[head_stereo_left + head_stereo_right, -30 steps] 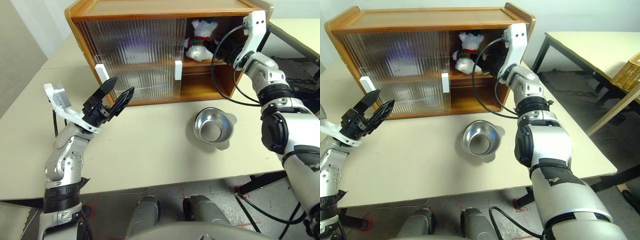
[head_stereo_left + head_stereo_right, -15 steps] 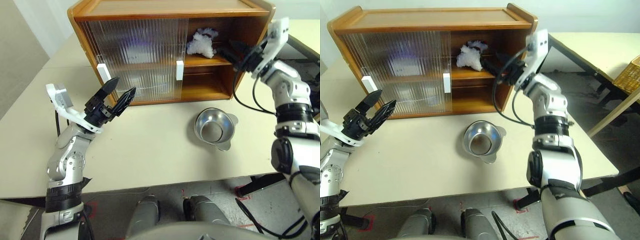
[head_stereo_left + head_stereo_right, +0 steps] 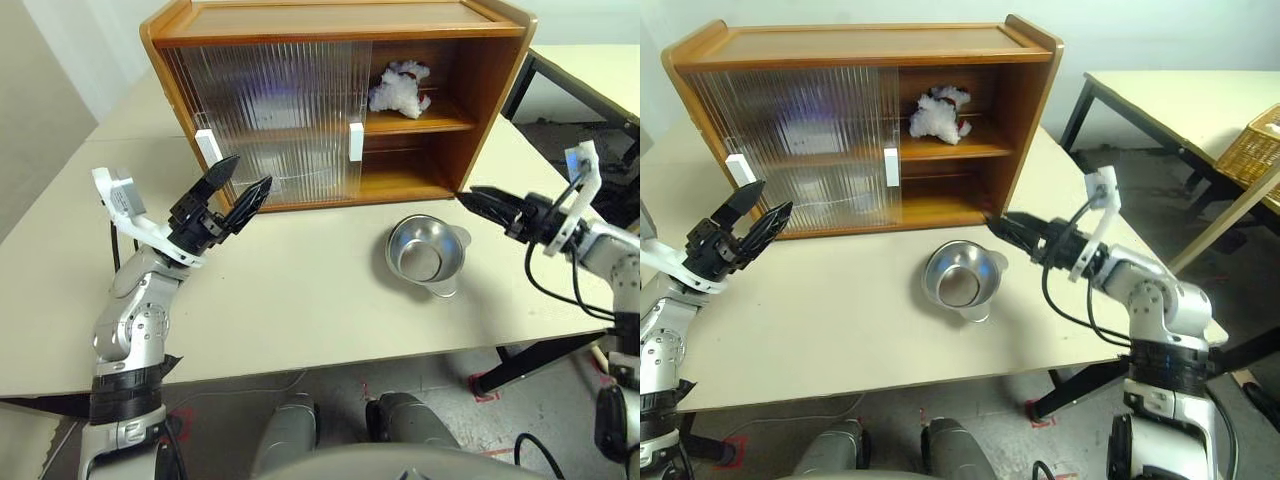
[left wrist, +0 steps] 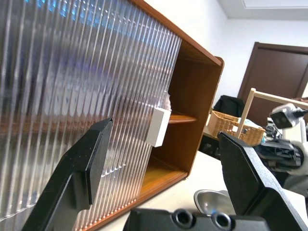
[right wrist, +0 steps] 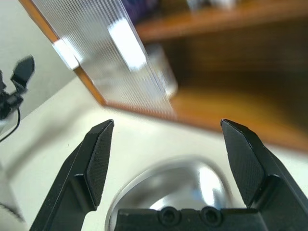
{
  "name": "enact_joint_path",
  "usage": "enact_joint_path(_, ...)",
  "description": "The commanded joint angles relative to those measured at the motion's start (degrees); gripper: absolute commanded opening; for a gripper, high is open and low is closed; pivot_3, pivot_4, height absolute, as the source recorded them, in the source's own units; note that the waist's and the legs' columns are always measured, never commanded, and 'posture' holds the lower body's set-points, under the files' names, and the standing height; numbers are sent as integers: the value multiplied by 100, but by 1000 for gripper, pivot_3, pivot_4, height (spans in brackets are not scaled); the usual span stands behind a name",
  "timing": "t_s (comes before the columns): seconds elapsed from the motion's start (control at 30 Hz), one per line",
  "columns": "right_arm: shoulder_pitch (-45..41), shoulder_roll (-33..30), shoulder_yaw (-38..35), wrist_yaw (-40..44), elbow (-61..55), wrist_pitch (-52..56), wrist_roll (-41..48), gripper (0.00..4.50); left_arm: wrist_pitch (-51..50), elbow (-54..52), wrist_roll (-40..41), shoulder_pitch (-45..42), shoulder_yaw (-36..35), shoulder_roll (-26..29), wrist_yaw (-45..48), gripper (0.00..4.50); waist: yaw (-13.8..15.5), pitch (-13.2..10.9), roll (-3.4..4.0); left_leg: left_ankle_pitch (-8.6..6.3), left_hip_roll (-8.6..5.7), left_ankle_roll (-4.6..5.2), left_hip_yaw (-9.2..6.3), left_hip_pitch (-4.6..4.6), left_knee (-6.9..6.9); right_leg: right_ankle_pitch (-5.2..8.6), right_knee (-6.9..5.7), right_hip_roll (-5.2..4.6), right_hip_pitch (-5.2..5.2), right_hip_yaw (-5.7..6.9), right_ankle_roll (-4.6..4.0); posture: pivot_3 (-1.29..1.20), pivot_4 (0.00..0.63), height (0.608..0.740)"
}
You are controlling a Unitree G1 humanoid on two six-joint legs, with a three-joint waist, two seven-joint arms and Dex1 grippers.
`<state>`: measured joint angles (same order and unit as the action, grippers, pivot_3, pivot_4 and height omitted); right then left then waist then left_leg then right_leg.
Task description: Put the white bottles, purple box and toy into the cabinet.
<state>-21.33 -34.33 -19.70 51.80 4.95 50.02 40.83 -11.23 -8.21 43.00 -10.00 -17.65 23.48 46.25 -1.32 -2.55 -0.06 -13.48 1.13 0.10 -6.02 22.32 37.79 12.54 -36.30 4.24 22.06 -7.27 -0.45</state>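
Note:
The wooden cabinet [image 3: 480, 70] stands at the back of the table, its right half uncovered. The fluffy white toy [image 3: 399, 88] lies on its side on the upper shelf there. A purple blur [image 3: 290, 80] shows through the ribbed doors [image 3: 270, 110] on that same shelf; I take it for the purple box. The white bottles are hidden. My right gripper [image 3: 998, 224] hangs open and empty over the table, in front of the cabinet's right corner and beside the bowl. At the left my other gripper [image 3: 243, 178] is open and empty, pointing at the doors' lower left.
A round steel bowl [image 3: 427, 259] sits on the table in front of the open half. Two white block handles [image 3: 356, 141] stick out from the doors. A second table [image 3: 1180, 95] and a wicker basket [image 3: 1260, 150] stand off to the right.
My right gripper has pulled out of the cabinet's upper shelf, back and down to the table by the bowl. The toy stayed on the shelf and now lies tipped over. The left arm has not moved.

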Motion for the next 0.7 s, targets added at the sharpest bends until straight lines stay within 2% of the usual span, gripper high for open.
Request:
enact_joint_path(0.03, 173, -68, -328, -311, -7, 577, 363, 4447, -40, 77, -20, -36, 40, 7, 36, 4500, -9, 0, 1, -9, 0, -15, 0, 2, -1, 0, 0, 0, 2, -1, 0, -41, 60, 740)
enact_joint_path(0.1, 190, -45, -536, -489, 106, 816, 551, 4447, -51, 59, -14, -29, 38, 10, 34, 4500, -24, -1, 2, -22, 0, -37, -1, 7, -3, 4, 1, -1, 7, -2, 1, -40, 61, 740)
enact_joint_path(0.3, 32, 59, -1068, -911, 701, 1353, 1009, 4447, -102, -53, 2, 23, 31, 22, -10, 4500, -33, -1, 1, -18, 0, -23, -2, 16, -9, 27, 1, 0, 19, -4, 5, -37, 61, 740)
enact_joint_path(0.7, -94, 363, -1272, -1354, 1585, 1593, 1201, 4447, -177, -179, 27, 53, -15, 53, -100, 4500, 2, -1, 1, -37, -1, 10, -1, 49, -9, 57, 1, 2, 43, -4, 30, -14, 67, 740)
